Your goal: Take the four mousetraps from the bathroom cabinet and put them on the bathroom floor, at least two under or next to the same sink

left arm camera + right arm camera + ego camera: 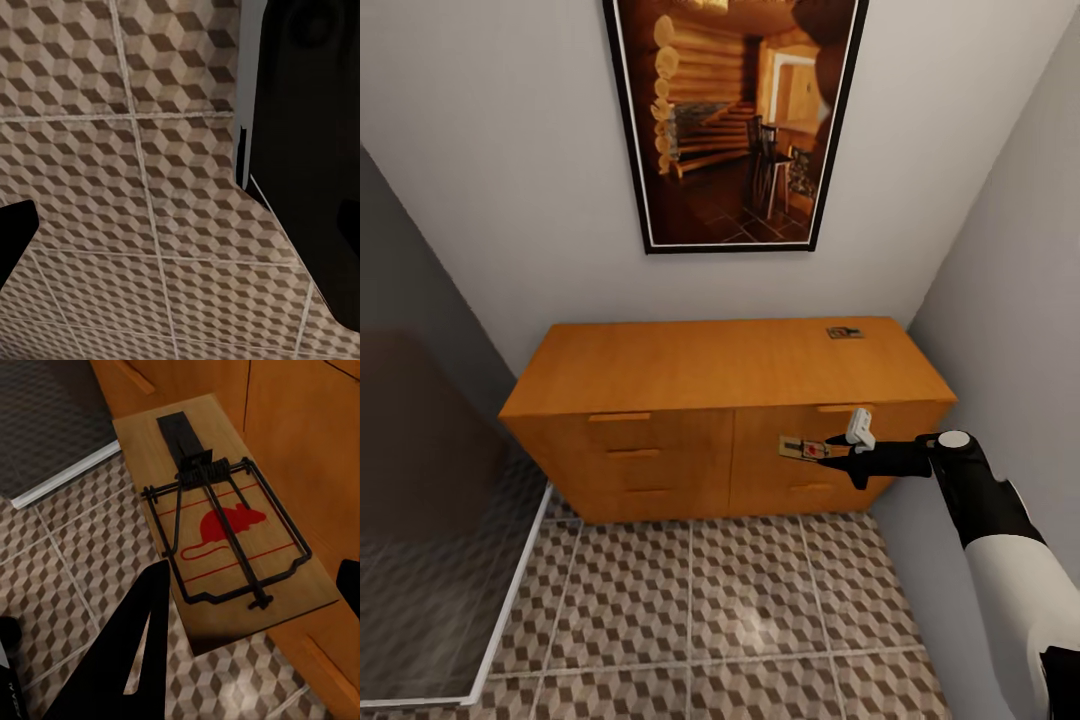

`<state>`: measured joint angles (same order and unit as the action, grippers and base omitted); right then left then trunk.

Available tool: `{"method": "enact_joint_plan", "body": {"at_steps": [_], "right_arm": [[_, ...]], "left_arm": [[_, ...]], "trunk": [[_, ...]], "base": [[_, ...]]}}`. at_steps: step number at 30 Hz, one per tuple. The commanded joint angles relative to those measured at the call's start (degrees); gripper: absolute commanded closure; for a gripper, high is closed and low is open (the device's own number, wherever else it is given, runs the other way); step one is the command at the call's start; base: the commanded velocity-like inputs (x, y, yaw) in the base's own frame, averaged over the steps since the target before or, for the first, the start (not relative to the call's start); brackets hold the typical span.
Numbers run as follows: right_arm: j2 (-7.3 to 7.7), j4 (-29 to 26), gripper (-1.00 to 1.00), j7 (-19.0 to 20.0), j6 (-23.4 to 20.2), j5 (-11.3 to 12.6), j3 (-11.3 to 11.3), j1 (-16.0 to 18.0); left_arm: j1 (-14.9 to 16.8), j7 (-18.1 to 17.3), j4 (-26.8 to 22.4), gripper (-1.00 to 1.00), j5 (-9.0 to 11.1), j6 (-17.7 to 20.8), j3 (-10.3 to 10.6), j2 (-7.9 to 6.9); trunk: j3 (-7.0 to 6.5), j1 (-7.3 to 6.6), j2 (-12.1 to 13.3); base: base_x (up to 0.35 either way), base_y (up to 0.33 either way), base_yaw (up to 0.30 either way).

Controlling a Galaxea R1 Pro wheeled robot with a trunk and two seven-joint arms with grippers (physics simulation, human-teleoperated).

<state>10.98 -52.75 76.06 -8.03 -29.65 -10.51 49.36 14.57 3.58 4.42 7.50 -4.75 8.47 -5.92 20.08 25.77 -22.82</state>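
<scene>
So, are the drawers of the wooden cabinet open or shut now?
Shut. On the cabinet every drawer front that shows lies flush, with no gap. The right gripper covers part of one front while holding a mousetrap.

The second mousetrap (845, 332) on the cabinet (720, 365) top is too tiny in the head view to make out any wire detail. The framed picture (735, 120) gets chopped off at the top edge. In the right wrist view, the held mousetrap (225, 521) hides its own underside, so the right gripper (247, 622) contact there can't be seen.
</scene>
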Motion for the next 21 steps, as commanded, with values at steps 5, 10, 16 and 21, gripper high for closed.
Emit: {"method": "enact_joint_plan", "body": {"at_steps": [5,10,16,21], "right_arm": [[-0.2,0.2,1.0,0.0,-0.5,-0.2,0.0,0.0],[-0.82,3.7,1.0,-2.4,-0.1,-0.3,0.0,0.0],[-2.02,17.1,1.0,-13.2,4.6,-0.6,0.1,0.0],[-3.73,41.4,1.0,-33.3,18.0,-5.6,0.3,0.0]], "left_arm": [[0.1,0.0,0.2,-1.0,0.6,-0.4,0.5,0.03],[0.1,0.0,0.2,-1.0,0.5,-0.6,0.5,0.05],[0.1,0.0,-0.1,-1.0,0.3,-0.9,0.5,1.2],[0.0,0.1,-2.6,-1.0,0.2,-1.6,0.4,2.46]], "trunk": [[0.09,0.02,-0.1],[0.09,0.02,-0.1],[0.09,0.02,-0.1],[0.09,0.02,-0.1]], "base": [[-0.063,0.0,0.0],[-0.011,0.0,0.0],[-0.001,0.0,0.0],[0.0,0.0,0.0]]}}
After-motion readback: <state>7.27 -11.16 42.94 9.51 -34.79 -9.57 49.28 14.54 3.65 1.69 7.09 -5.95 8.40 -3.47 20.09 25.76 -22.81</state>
